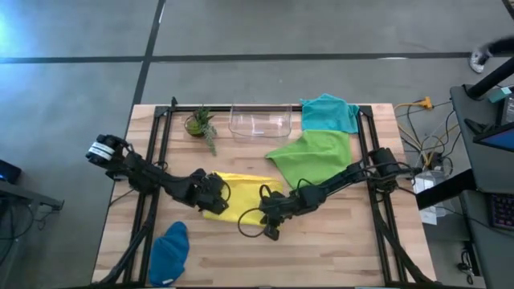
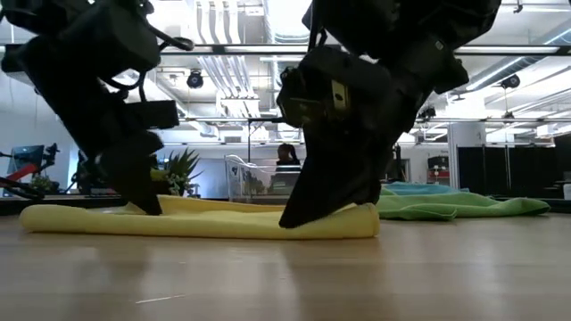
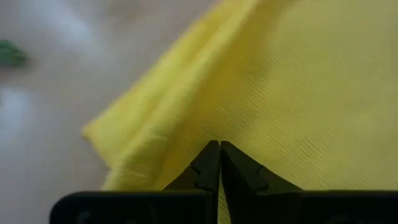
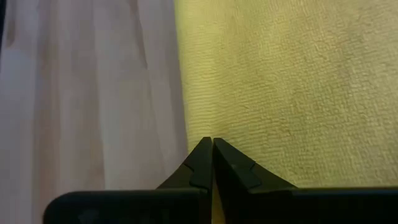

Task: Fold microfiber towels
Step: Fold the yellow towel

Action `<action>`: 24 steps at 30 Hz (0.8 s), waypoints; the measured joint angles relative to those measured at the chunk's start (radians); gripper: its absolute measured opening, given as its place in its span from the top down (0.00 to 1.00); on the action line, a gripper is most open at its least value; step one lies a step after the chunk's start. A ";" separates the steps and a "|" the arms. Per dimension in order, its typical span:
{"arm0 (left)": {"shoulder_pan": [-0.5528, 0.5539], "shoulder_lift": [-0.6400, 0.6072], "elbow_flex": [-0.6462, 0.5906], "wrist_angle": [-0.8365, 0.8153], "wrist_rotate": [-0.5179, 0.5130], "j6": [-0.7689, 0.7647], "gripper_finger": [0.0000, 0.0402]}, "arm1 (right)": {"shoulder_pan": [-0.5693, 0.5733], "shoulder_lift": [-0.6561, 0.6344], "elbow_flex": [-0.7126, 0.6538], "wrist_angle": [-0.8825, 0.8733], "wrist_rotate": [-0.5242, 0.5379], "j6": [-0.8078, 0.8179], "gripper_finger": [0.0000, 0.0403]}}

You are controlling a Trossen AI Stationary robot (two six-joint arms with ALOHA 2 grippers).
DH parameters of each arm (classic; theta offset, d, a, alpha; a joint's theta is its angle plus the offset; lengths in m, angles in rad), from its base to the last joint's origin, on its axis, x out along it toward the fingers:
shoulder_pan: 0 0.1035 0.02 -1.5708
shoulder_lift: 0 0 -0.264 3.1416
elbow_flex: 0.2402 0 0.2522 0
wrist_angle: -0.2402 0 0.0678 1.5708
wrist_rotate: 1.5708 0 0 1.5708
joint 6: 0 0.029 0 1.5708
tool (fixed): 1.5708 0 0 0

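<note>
From above, on the wooden tabletop [image 1: 337, 241]: yellow towel [image 1: 241, 197] at the middle, partly folded, left claw [image 1: 215, 195] at its left end and right claw [image 1: 269, 217] at its right end, both pressed low onto it. Lime green towel [image 1: 313, 156] spread just beyond, teal towel [image 1: 329, 112] at the far edge beside a clear bin [image 1: 261, 120] and a small plant [image 1: 201, 123]; dark blue towel [image 1: 170, 253] bunched at the near left corner, well apart. At tabletop height: yellow towel [image 2: 196, 220] lying as a flat doubled strip with soft rounded ends, both claws' tips planted on it. Past the left wrist: left claw [image 3: 219, 155] with tips closed together, resting on the yellow towel [image 3: 298, 93] near a layered fold edge; whether a layer is pinched, hard to tell. Past the right wrist: right claw [image 4: 212, 152] likewise closed tip to tip, right at the towel's [image 4: 292, 81] straight edge where it meets bare wood. Judged by looks: light, limp, napped cloth, prone to sag and slide rather than hold a crease; best taken at corners or along the edge, pinching all layers together.
</note>
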 joint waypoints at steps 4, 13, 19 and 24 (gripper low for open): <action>0.012 -0.060 0.001 -0.054 -0.071 -0.016 1.00 | 0.008 0.002 -0.003 0.003 -0.007 0.003 0.98; 0.092 -0.078 -0.002 -0.078 -0.117 -0.010 1.00 | 0.008 -0.002 -0.005 -0.022 -0.012 0.003 0.98; 0.152 -0.073 -0.018 -0.093 -0.107 0.060 1.00 | 0.008 -0.002 -0.005 -0.035 -0.016 0.003 0.98; 0.200 -0.110 -0.034 -0.094 -0.104 0.101 1.00 | 0.008 -0.002 -0.005 -0.041 -0.030 0.003 0.98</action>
